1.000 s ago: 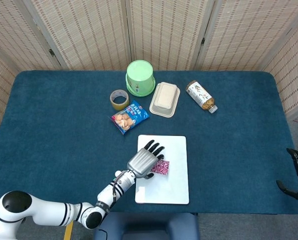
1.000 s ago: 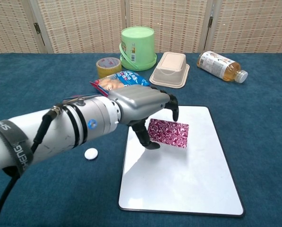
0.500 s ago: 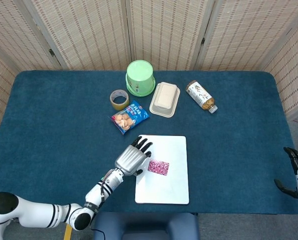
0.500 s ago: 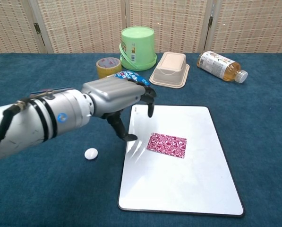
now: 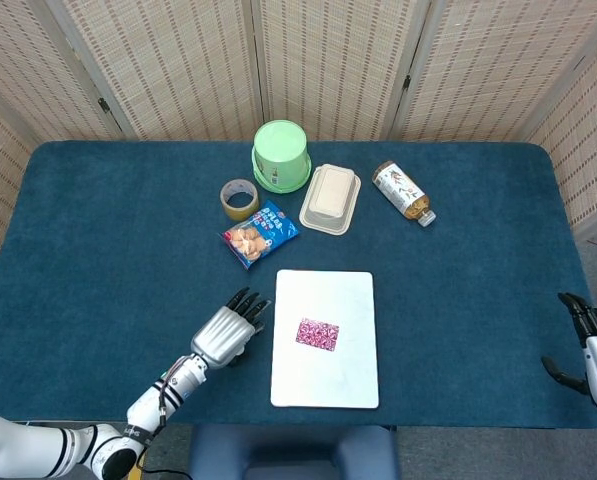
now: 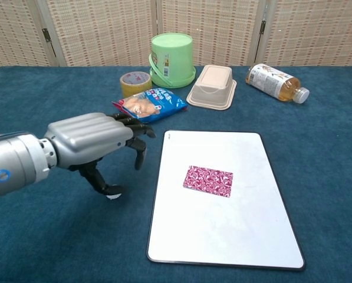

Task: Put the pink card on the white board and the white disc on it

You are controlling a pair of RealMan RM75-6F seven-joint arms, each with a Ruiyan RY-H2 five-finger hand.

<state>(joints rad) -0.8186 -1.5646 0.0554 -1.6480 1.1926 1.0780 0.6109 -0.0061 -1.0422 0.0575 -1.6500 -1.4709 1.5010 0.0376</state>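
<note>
Chest view shows the left hand (image 6: 96, 143) low over the blue table (image 6: 40, 100), just left of the white board (image 6: 223, 236). Its fingers (image 6: 137, 154) are spread and curved downward, and nothing is held in them. The thumb tip comes down right at the white disc (image 6: 112, 195), which lies on the cloth under the hand and is mostly hidden by it; whether the thumb touches the disc cannot be told. In the head view the same left hand (image 5: 224, 333) sits left of the board's (image 5: 353, 380) near half, and the disc is hidden beneath it.

To the right of the hand, the board lies flat near the front edge of the table, long side running near to far. The pink card (image 6: 208, 180) lies flat on it, a little left of the board's middle and apart from the hand; in the head view the card (image 5: 318, 333) is level with the hand across the board's left edge.

Beyond the board, from left to right, stand a roll of tape (image 6: 135, 82), a snack bag (image 6: 150, 104) just near of it, an upturned green bucket (image 6: 172, 59), a beige lidded box (image 6: 211, 86) and a bottle (image 6: 278, 82) lying on its side.

At the far right edge of the head view, the right hand (image 5: 590, 345) hangs beside the table's near right corner, away from all the things, fingers loosely apart and empty.
</note>
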